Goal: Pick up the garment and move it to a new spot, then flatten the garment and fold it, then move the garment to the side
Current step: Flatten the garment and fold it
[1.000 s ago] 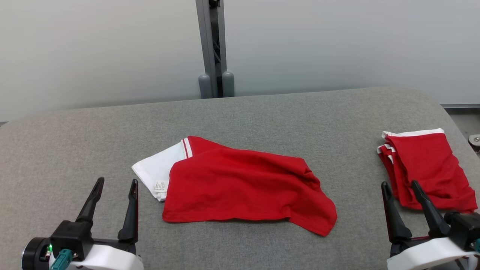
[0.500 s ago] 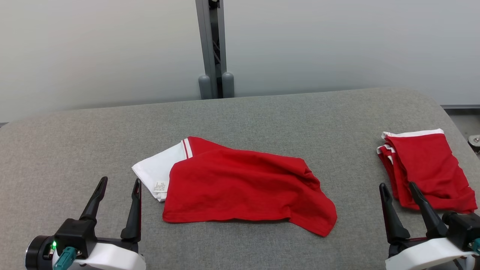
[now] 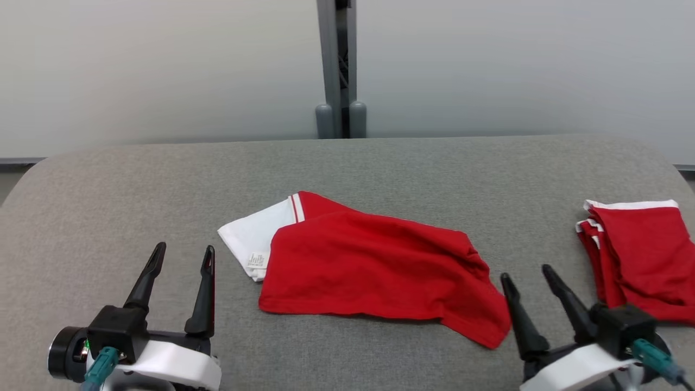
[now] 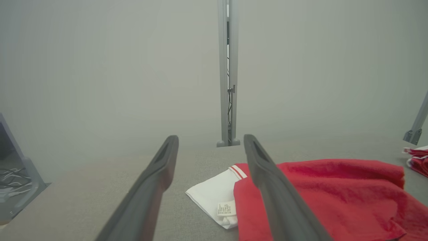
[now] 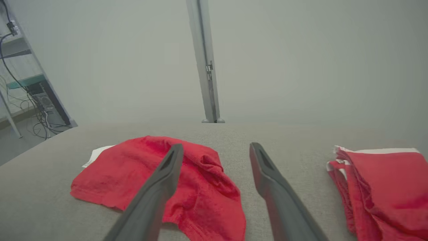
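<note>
Head view: garment (image 3: 374, 266) lay on surface (image 3: 108, 206), long axis across, between left pincer (image 3: 184, 248) and right pincer (image 3: 525, 272), both spread wide, empty. Left wrist view: white sleeve (image 4: 214, 197) ahead, rightward. Right wrist view: red corner (image 5: 217, 207) just ahead-left; right arm judged nearer.

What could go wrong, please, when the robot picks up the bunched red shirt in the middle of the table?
1. The garment lies doubled over, its white sleeve partly under the red cloth, so a pinch may catch several layers and it might not spread flat.
2. The right gripper, open, sits between the garment's near corner and the stack of similar red garments; drifting right, it might snag that stack.
</note>
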